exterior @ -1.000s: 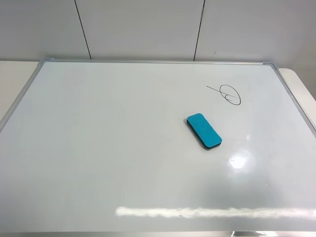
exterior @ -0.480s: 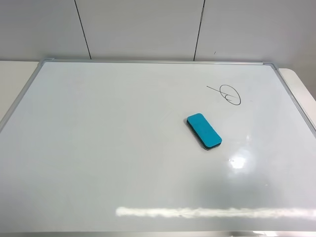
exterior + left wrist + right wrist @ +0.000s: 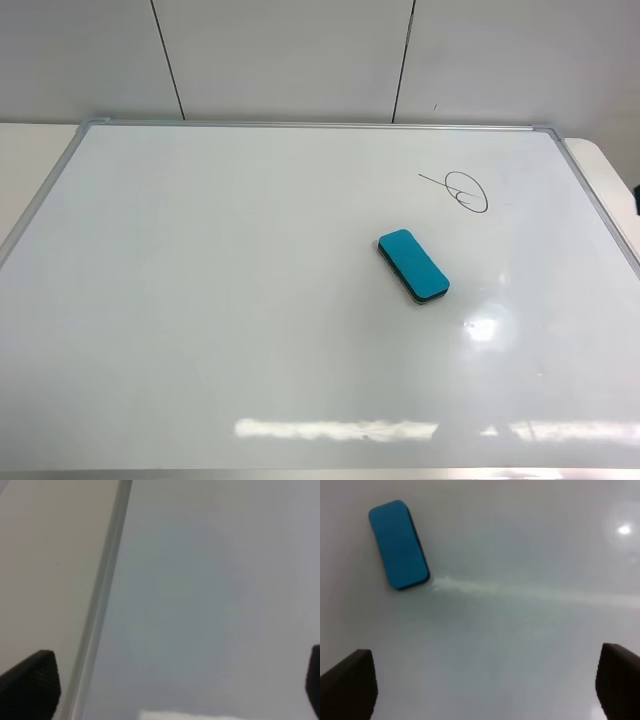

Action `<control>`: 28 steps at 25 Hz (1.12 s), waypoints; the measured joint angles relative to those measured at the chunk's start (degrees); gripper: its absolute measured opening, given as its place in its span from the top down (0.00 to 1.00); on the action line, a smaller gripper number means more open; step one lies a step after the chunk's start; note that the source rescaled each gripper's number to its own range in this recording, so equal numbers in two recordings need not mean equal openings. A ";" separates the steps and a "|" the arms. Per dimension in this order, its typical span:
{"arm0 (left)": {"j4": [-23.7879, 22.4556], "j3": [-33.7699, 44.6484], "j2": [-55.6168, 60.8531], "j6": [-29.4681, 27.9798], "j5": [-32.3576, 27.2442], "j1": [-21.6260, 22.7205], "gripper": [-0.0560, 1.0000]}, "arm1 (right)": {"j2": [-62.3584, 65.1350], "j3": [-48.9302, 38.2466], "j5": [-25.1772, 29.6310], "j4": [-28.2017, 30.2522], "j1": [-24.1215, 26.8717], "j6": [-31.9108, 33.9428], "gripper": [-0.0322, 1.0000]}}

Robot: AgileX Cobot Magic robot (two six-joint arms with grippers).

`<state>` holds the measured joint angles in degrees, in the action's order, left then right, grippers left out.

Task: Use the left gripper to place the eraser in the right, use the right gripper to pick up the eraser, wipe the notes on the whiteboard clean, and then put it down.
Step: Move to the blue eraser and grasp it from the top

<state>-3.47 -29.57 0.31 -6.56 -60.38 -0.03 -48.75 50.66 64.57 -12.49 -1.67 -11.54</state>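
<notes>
Whiteboard (image 3: 250, 300): is lying flat on the pale bench (image 3: 30, 160), silver-framed, with lamp glare shining off its near part.
Wall (image 3: 290, 60): is standing behind, white panels with dark seams.
Eraser (image 3: 412, 265): is resting teal side up, near the notes (image 3: 465, 190) but apart.
Left claw (image 3: 172, 682): is hanging wide and empty by the board's framed edge.
Right claw (image 3: 485, 680): is hanging wide and empty, clear of the eraser.
</notes>
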 joint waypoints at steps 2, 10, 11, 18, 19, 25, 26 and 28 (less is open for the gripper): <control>0.00 0.00 0.00 0.00 0.00 0.00 0.00 | -5.41 1.19 0.04 -0.40 -1.81 -0.65 0.26; 0.00 0.00 0.00 0.00 0.00 0.00 0.00 | -20.52 1.83 -9.28 12.49 -17.96 12.78 0.26; 0.00 0.00 0.00 0.00 0.00 0.00 0.00 | -21.98 1.83 -10.38 14.48 -19.79 16.05 0.26; 0.00 0.00 0.00 0.00 0.00 0.00 0.00 | -31.59 1.95 -14.53 25.22 -30.37 32.99 0.26; 0.00 0.00 0.00 0.00 0.00 0.00 0.00 | -33.10 1.95 -15.45 25.38 -30.68 33.99 0.26; 0.00 0.00 0.00 0.00 0.00 0.00 0.00 | -40.67 1.95 -21.21 25.60 -30.90 34.89 0.21; 0.00 0.00 0.00 0.00 0.00 0.00 0.00 | -41.80 1.95 -22.81 25.66 -30.90 34.89 0.21; 0.00 0.00 0.00 0.00 0.00 0.00 0.00 | -43.80 1.95 -26.07 25.71 -30.90 35.09 0.20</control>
<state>-3.47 -29.57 0.31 -6.56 -60.38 -0.03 -92.56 52.61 38.50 13.22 -32.57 23.55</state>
